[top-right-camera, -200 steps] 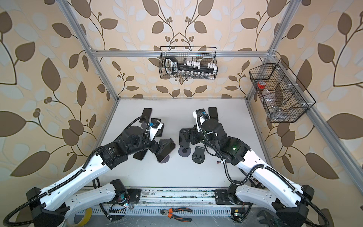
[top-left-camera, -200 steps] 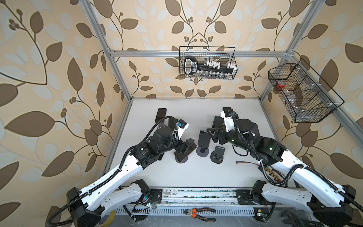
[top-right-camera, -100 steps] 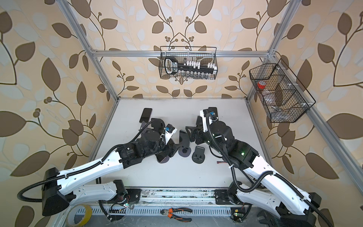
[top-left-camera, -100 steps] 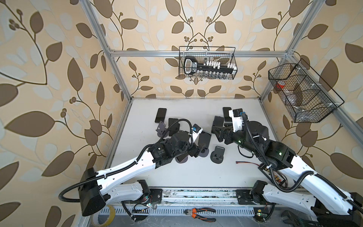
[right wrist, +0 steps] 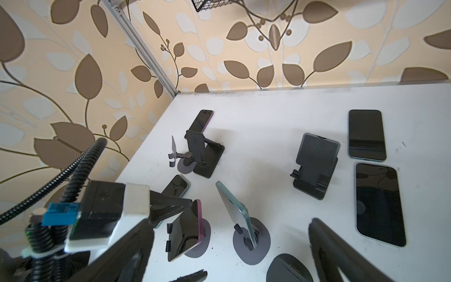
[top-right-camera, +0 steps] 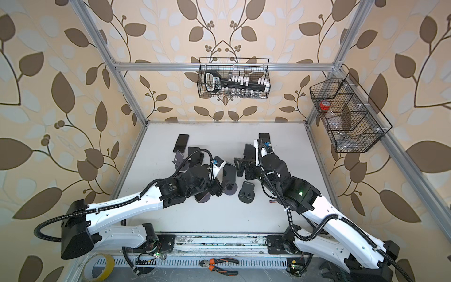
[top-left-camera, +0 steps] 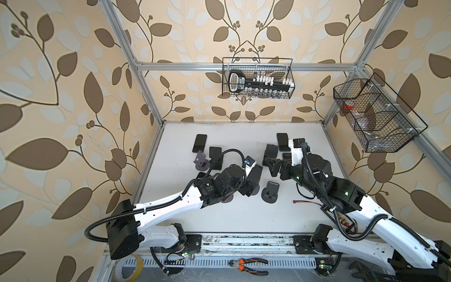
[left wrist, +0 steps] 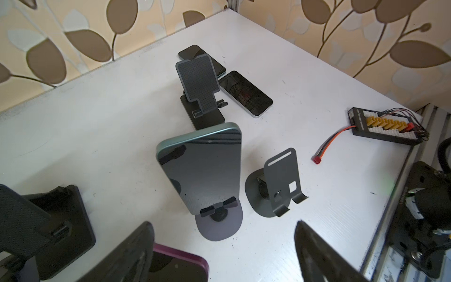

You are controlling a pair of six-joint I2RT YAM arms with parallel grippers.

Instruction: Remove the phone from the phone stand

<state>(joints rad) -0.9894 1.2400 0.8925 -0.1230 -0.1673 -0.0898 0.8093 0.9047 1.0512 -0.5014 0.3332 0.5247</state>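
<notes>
empty stand (left wrist: 280, 175) beside phone (left wrist: 202, 168), bare table (left wrist: 97, 117) opposite

Bright, even, diffuse light in all views. Soft, short shadows on white table (top-left-camera: 244, 217). Both top views sharp; wide-angle bowing of frame rails (top-left-camera: 195, 66) toward left and right edges. Wrist views: fingers (left wrist: 317, 256) nearest lens blurred, background softer. Phone (left wrist: 202, 171) screen mirrors surroundings, mild glare.
</notes>
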